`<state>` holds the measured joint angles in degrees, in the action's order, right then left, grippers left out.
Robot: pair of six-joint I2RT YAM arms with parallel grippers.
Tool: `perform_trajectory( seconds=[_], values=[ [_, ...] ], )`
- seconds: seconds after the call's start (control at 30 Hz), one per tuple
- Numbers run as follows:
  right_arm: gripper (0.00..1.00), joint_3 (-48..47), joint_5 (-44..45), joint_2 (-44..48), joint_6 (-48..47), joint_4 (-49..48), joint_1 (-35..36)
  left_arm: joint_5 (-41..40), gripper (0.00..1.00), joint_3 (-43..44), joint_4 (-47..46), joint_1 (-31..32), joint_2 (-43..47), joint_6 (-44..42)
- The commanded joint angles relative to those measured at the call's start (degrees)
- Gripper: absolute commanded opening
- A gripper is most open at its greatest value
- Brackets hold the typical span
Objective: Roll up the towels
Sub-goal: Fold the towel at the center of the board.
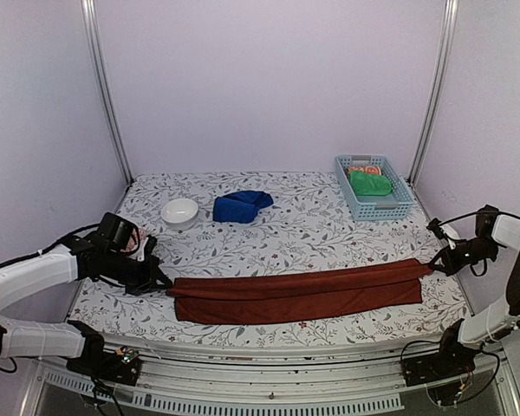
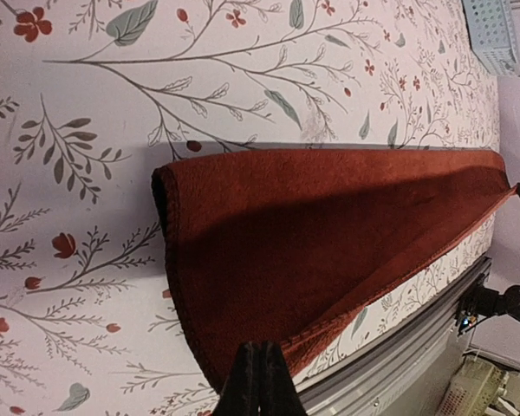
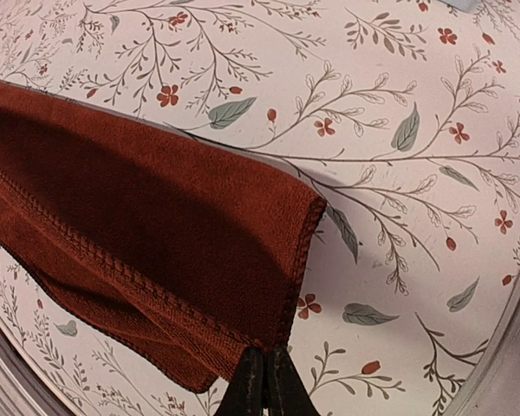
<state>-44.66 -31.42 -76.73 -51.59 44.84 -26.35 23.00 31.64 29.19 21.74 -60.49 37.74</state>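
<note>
No writing, label, brand mark, number or sign can be read in any of the three views. The counter carries only a printed pattern of twigs, leaves and small red flowers, with no lettering in it.

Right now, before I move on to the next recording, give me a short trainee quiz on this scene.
1. True or false: the blue towel lies spread flat, touching the red towel.
2. What are the left gripper and right gripper shut on? A) opposite ends of the red towel B) the blue towel C) nothing, both are open
3. Fill in: the green cloth lies inside the pale blue ____.

Key: 1 false, it sits bunched up, apart from the red one, near the white bowl; 2 A; 3 basket.
</note>
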Motion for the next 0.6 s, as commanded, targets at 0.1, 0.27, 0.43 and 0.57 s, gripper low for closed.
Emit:
perform_trajectory(
  seconds=[0.1, 0.27, 0.43, 0.57],
  values=[
    [0.03, -0.15, 0.11, 0.31, -6.22, 3.10, -1.94, -4.03, 0.00, 1.58, 4.45, 2.52, -1.35, -0.29],
    [0.03, 2.29, 0.15, 0.24, -8.21, 2.69, -2.00, -6.34, 0.00, 1.79, 5.06, 3.86, -3.27, 0.14],
    [0.04, 4.20, -0.28, -2.51, -9.91, 1.93, -1.97, -8.39, 0.00, 2.21, 5.15, 4.63, -4.84, 0.49],
    [0.05, 5.55, -0.24, -3.13, -11.94, 2.06, -1.98, -9.77, 0.02, 2.29, 5.61, 5.10, -4.63, 0.96]
  ],
)
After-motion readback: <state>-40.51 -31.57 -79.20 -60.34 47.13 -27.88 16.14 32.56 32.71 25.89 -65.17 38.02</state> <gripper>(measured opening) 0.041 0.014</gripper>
